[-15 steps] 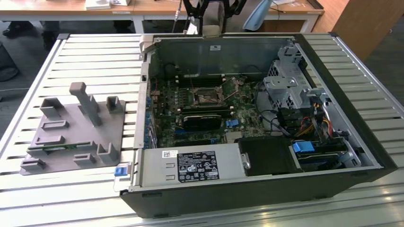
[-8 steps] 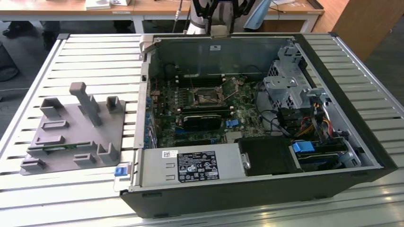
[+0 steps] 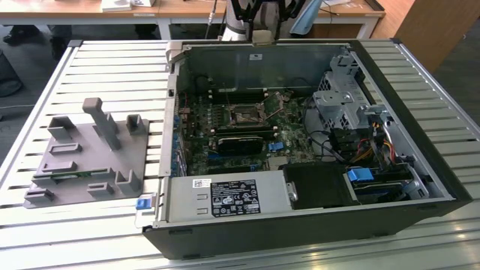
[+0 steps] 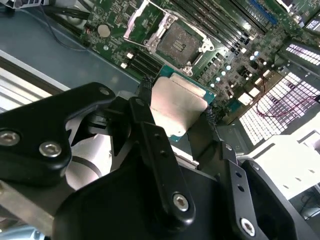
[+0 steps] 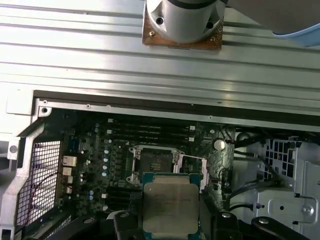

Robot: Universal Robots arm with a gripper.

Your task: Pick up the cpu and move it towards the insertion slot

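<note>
We are looking at a slatted metal bench point(image 3: 98, 67) carrying two things.

On the exterior view's left, a grey plastic fixture point(image 3: 86, 163) with upright posts is sitting flat on the slats. Just beside it, toward the exterior view's right, an open computer case point(image 3: 300, 146) is lying on its side, taking up most of the bench, its inside facing up. In the first wrist view we are seeing the pale slats point(image 5: 75, 50) running along the case wall.

The cpu's point(image 5: 170, 209) near edge is cut off, perhaps behind the gripper point(image 5: 170, 227).
</note>
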